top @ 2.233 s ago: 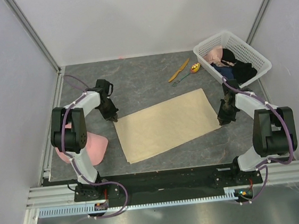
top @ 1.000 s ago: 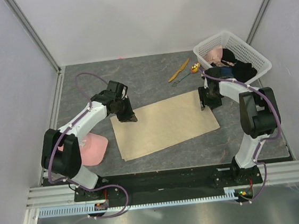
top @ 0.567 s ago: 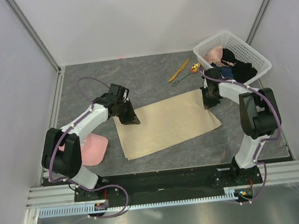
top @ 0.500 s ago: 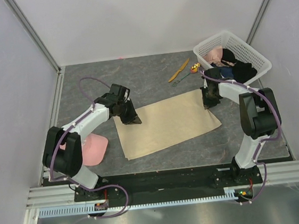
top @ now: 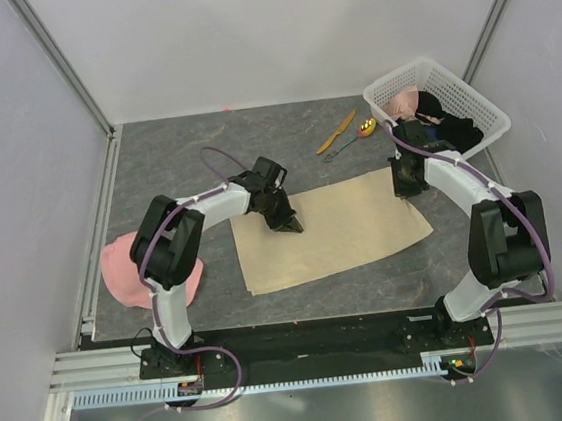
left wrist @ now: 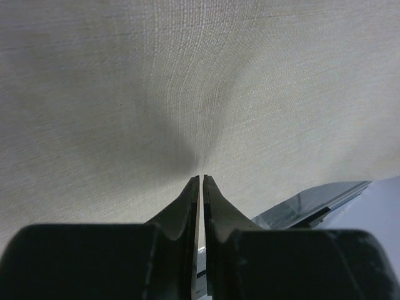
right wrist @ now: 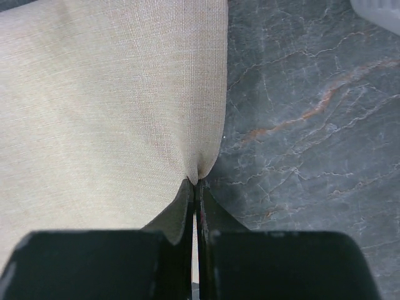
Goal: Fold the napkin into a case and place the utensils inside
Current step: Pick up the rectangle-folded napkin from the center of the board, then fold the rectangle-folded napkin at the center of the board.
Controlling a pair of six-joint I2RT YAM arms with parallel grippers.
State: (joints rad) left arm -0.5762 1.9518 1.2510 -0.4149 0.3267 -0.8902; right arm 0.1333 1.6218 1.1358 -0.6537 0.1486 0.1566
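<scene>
- Beige napkin [top: 344,232] lies flat on the grey table [top: 185,160].
- Left gripper [top: 293,225] is pinched together on its middle; right gripper [top: 401,191] is clamped on its far-right corner.
- Knife [top: 336,132] and spoon [top: 358,134] lie beyond it, near the basket [top: 471,100].

The left arm [top: 200,204] is covering part of the pink cloth cap [top: 119,273] at the near left. The plain beige cloth napkin [left wrist: 200,94] is lying under the empty left gripper [left wrist: 200,181].

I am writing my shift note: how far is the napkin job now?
Done: the napkin is folded in half once. In hand: right gripper pinches the cloth; left gripper is empty. Left: folding the case, then putting in the knife and spoon, lying beyond it.
</scene>
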